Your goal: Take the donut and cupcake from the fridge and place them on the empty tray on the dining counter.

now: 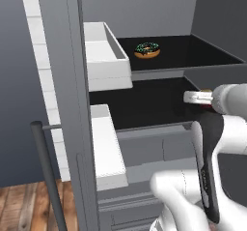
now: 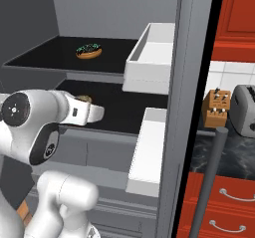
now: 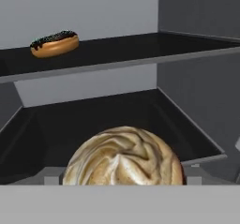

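A: While our gripper (image 1: 205, 98) hangs at the fridge's (image 1: 67, 80) lower shelf, what do we grip?

B: The cupcake; jaws shut on its sides, donut (image 3: 54, 43) at 11 o'clock above.

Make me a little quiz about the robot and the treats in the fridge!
1. True or false: the donut sits on the upper black shelf of the fridge.
2. Which treat is in the gripper? A) the donut B) the cupcake C) a slice of bread
3. Fill in: the gripper's jaws are ____ (open or shut).

Key:
1. True; it lies alone up there.
2. B; its cream top looms large in the hand view, in front of the lower shelf.
3. Shut; the cupcake is gripped.
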Robot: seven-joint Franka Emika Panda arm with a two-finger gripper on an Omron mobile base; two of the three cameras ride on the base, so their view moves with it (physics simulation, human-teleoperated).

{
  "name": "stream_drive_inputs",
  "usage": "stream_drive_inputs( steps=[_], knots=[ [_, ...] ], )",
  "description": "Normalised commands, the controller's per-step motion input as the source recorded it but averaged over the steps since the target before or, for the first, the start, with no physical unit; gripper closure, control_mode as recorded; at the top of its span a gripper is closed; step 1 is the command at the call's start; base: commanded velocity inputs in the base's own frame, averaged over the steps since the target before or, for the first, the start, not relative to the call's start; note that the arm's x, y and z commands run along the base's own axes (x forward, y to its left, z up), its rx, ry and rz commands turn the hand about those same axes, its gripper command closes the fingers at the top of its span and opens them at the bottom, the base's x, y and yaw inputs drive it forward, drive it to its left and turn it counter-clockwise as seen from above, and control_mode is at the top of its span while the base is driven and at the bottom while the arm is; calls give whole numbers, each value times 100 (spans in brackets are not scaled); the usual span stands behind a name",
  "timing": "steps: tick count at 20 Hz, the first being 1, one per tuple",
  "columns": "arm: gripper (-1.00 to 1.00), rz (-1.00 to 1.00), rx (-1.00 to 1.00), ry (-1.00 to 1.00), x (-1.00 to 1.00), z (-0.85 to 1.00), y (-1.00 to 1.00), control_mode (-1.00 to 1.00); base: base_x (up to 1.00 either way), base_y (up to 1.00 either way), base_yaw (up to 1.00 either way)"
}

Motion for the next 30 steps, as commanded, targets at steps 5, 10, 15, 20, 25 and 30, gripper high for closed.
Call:
stream_drive_inputs(
  steps=[5,10,15,20,25,30],
  knots=[
    [100,0,0,-2,-79,63,23,-100,0,0,0],
    [100,0,0,-5,-58,38,1,100,-40,0,0],
    [100,0,0,0,0,0,0,100,-100,2,0],
    [100,0,0,0,0,0,0,100,-100,8,-6],
    [100,0,0,0,0,0,0,100,-64,-2,-76],
    [100,0,0,0,0,0,0,100,-5,0,-98]
  ],
)
